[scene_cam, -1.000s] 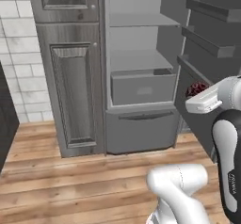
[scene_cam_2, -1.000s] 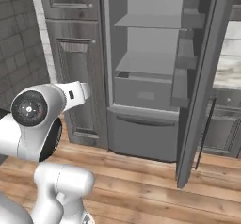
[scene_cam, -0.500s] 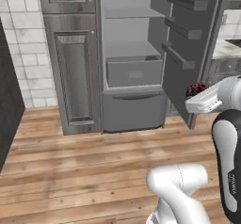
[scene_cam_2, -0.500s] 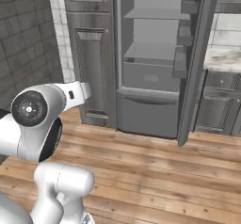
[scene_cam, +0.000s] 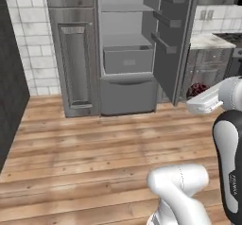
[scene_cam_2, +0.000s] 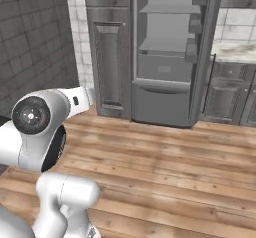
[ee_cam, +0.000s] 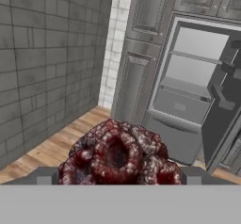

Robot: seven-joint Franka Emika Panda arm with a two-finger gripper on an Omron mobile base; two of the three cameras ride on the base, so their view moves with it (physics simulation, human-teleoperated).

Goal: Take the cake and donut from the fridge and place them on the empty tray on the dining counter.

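Observation:
My gripper point(ee_cam: 120, 177) is shut on the cake point(ee_cam: 120, 155), topped with lumpy dark-red raspberries, which fills the wide gap between the two fingers. In the left base view the cake point(scene_cam: 197, 89) shows at the tip of my hand, at the right and well above the floor. The fridge point(scene_cam: 126, 54) stands ahead with its door point(scene_cam: 171, 35) swung open to the right, showing pale shelves and a drawer; it also appears in the right base view point(scene_cam_2: 165, 62) and the hand view point(ee_cam: 188, 77). The donut, the empty tray and the dining counter are out of view.
A grey wood-panelled cabinet point(scene_cam: 73, 54) stands left of the fridge, beside a white tiled wall point(scene_cam: 30, 35). A dark wall point(scene_cam: 9, 87) runs along the left. Right of the fridge, a pale counter point(scene_cam: 208, 40) tops lower cabinets. Wooden floor point(scene_cam: 94, 143) lies open before me.
The whole scene has shifted and shrunk: the base has backed away from the fridge and turned. The cake stays in my gripper, unmoved relative to the base.

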